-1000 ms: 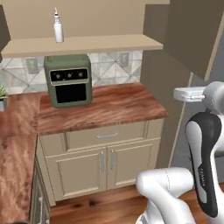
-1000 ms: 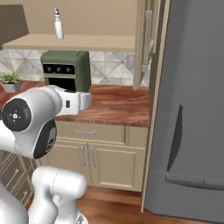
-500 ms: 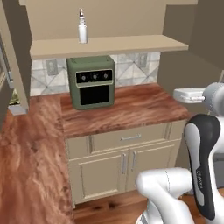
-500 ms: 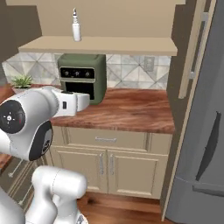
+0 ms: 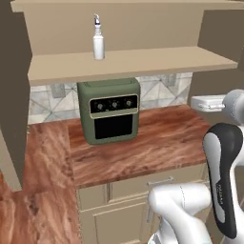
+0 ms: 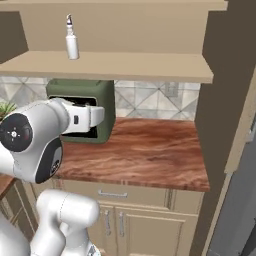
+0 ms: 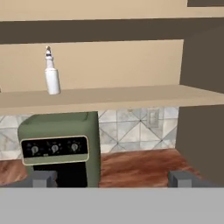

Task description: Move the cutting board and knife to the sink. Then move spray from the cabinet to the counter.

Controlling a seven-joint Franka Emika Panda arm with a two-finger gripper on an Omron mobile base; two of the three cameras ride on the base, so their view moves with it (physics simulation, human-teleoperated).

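Spray (image 7: 51,75) stands upright on the broad shelf of the cabinet (image 7: 131,97), above and to the left of the gripper (image 7: 113,178) as the hand camera looks along it. The bottle is white with a narrow neck and a pale nozzle, and it sits near the left part of the shelf, well apart from the hand. From the left base camera the spray (image 5: 98,43) appears on the same tan shelf (image 5: 143,62), directly above the green countertop oven (image 5: 109,116); from the right base camera the spray (image 6: 72,42) again stands over the oven (image 6: 100,107).

The gripper's two dark fingertips (image 7: 43,178) rise far apart at the bottom of the hand view, with nothing between them: the jaws stand wide and hold nothing. Straight ahead of the hand, below shelf level, lies the counter (image 7: 140,168), its red-brown wood grain bare to the right of the oven (image 7: 59,146), which stands ahead and to the left of the fingertips. A tiled backsplash (image 7: 131,131) runs behind the counter, under the shelf.

In the right base view the white arm's wrist (image 6: 82,117) reaches out in front of the oven, above the counter (image 6: 150,150). Beige drawer fronts (image 5: 143,183) sit beneath the worktop (image 5: 157,143).
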